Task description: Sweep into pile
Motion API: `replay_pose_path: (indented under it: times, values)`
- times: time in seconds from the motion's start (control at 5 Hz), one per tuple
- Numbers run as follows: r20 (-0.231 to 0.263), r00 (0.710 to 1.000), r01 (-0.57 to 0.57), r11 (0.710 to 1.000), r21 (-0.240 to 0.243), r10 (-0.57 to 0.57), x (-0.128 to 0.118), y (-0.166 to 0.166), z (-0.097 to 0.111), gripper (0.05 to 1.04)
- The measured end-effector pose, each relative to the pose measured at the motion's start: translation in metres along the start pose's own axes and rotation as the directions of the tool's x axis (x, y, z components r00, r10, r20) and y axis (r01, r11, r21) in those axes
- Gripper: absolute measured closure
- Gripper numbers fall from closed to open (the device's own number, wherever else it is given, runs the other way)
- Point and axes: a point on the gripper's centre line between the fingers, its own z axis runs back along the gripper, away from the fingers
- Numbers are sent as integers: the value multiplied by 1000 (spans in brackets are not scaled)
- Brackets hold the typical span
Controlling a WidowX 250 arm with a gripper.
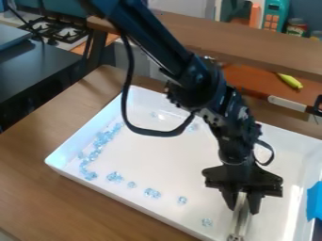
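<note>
from where i stand, the end effector (pixel 243 210) is found closed on the slim, metallic-looking tool (pixel 239 223), one finger to each side, with the arm hanging over the near right part of the white tray (pixel 166 157) on the table (pixel 47 202). the tool slants down toward the tray's near wall; its working end cannot be made out. light blue, glassy pieces (pixel 115 177) lie in a loose band by the left wall and in small clumps along the near side, a few more toward the back; no single pile is formed. assessment of handling: the tool is judged stiff, fairly light and probably smooth, so it may twist under side load. hold is rightly taken on the handle; a square, firm clamp well along the shaft is advised. the pieces appear small, hard and light, liable to skid or roll if struck. they call for slow pushing with the tool's low end, not pinching. hard pressure on the tray floor could turn the handle in the grip.
</note>
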Motion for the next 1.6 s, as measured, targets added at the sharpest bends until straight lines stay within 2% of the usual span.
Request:
replay_pose_path:
  times: [0.4, 0.6, 1.0, 1.2, 1.6]
  values:
    - [-39, 999, 4, 1000, 21, -4, 9, 54, 9, 710]
    - [-39, 999, 24, 999, 41, -22, 15, 83, 14, 710]
    - [12, 995, 94, 989, 116, -96, 23, 129, 23, 710]
    - [16, 991, 131, 981, 141, -134, 24, 152, 29, 710]
    - [-72, 986, 160, 973, 169, -150, 11, 217, 50, 710]
